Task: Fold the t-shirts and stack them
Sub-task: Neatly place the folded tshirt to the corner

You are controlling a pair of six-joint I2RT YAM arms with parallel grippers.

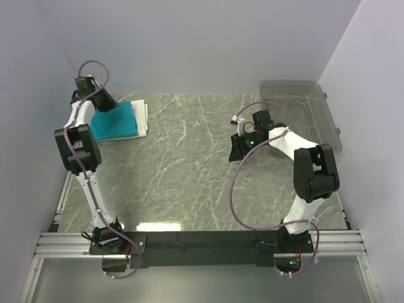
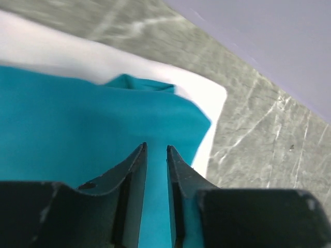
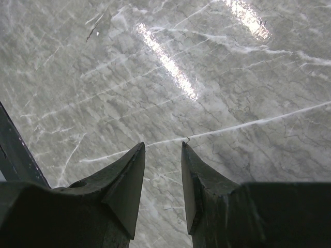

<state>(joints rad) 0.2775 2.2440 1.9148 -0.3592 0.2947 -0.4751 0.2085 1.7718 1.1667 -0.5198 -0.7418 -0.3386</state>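
A folded teal t-shirt [image 1: 117, 122] lies on top of a folded white piece [image 1: 142, 117] at the far left of the table. My left gripper [image 1: 103, 101] hangs just over the teal shirt's left part. In the left wrist view its jaws [image 2: 156, 148] stand a narrow gap apart, with teal fabric [image 2: 77, 124] showing between them and nothing pinched. The white piece [image 2: 204, 95] sticks out past the teal edge. My right gripper [image 1: 237, 149] is open and empty over bare table at centre right, as the right wrist view [image 3: 162, 145] shows.
A clear plastic bin [image 1: 309, 107] stands at the back right, behind my right arm. The grey marbled tabletop [image 1: 189, 164] runs between the arms. Lilac walls close in the left, back and right sides.
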